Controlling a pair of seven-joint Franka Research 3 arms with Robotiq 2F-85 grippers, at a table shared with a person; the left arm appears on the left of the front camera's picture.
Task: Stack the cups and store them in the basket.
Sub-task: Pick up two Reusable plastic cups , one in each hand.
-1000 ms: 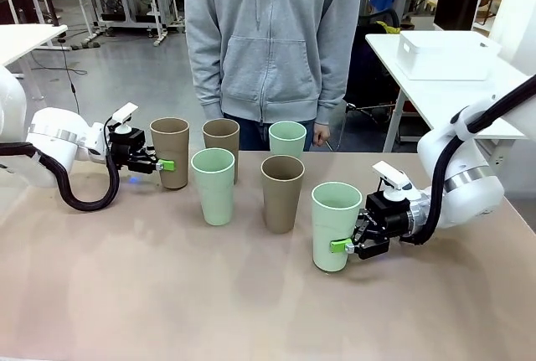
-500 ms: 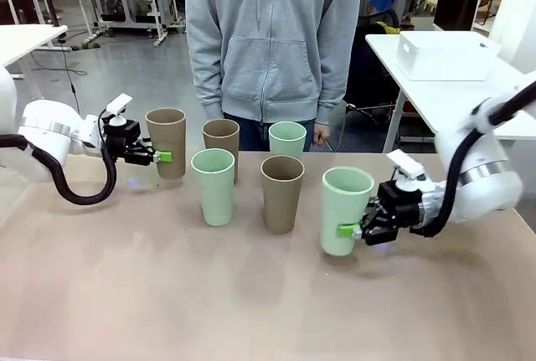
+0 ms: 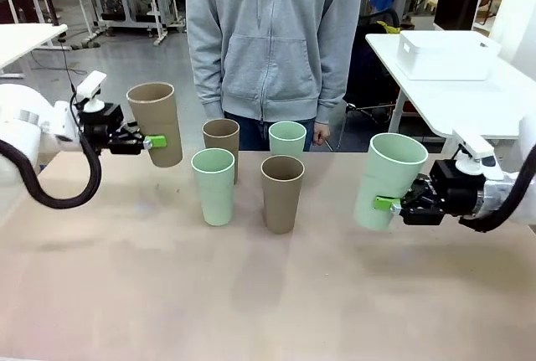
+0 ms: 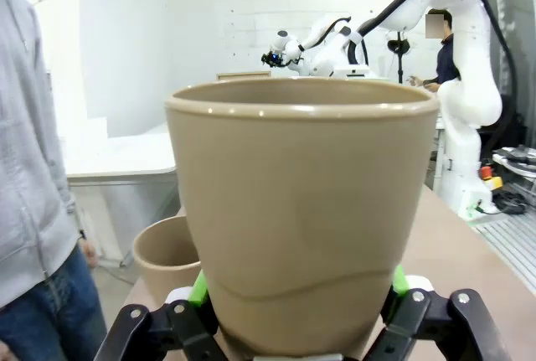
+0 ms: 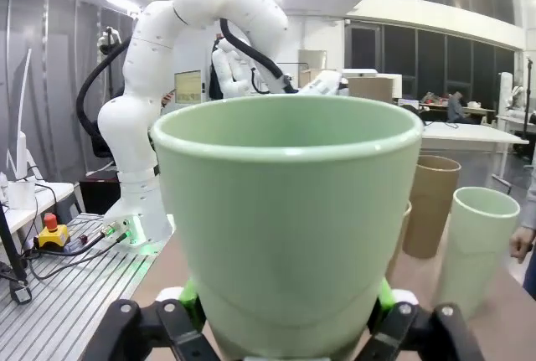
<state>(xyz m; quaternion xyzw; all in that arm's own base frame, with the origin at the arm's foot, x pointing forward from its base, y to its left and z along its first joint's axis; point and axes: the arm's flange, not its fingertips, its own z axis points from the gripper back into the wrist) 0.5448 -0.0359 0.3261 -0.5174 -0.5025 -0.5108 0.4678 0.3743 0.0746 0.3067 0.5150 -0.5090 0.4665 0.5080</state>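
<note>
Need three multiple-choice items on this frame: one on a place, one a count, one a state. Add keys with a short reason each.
1. Where is the white basket?
A. on the white side table at the robot's right
B. on the floor
C. in the person's hands

2. How many cups stand on the work table?
A. two
B. four
C. six

3. The brown cup at the left claw is
A. gripped, tilted, off the table
B. standing on the table, released
C. nested in another cup

Key:
1 A: it sits on the side table beyond the right arm.
2 B: two green and two brown stand there. The right claw holds a green cup in the air.
3 A: the pads clamp its lower wall and its base is above the table.
</note>
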